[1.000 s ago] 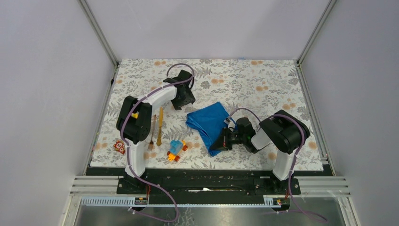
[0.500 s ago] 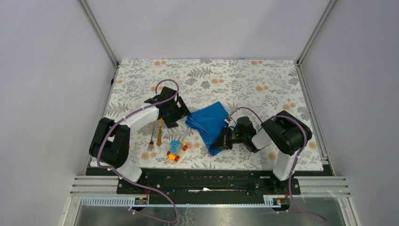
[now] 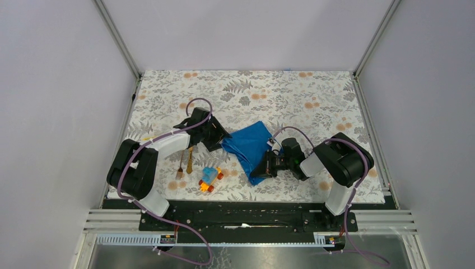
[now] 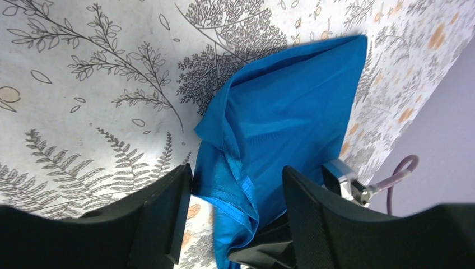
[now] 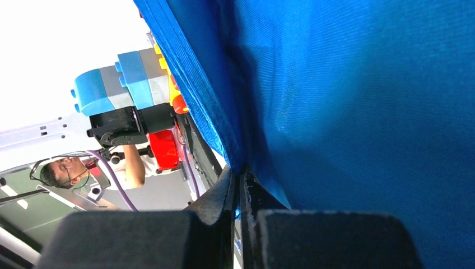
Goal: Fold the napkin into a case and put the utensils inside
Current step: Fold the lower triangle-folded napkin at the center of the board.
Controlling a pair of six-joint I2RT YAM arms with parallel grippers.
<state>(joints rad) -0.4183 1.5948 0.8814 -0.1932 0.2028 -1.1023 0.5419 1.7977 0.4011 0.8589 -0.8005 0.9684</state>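
Observation:
The blue napkin (image 3: 251, 143) lies loosely folded on the mat, its layered left corner (image 4: 235, 168) showing in the left wrist view. My left gripper (image 3: 217, 138) (image 4: 235, 196) is open and straddles that corner, one finger (image 4: 162, 218) on each side. My right gripper (image 3: 262, 168) (image 5: 238, 182) is shut on the napkin's near corner, and blue cloth (image 5: 347, 112) fills the right part of its view. The golden fork (image 3: 180, 163) and knife (image 3: 190, 158) lie side by side left of the napkin, partly under my left arm.
A blue-and-orange toy car (image 3: 210, 179) (image 5: 126, 87) sits near the front edge between the utensils and the napkin. The floral mat (image 3: 291, 95) ends at a black rail by the arm bases. Grey walls with metal posts close in the left, right and back.
My left arm has moved a little toward the front of the mat, bringing its gripper onto the napkin's left corner. The right gripper has kept its hold in place.

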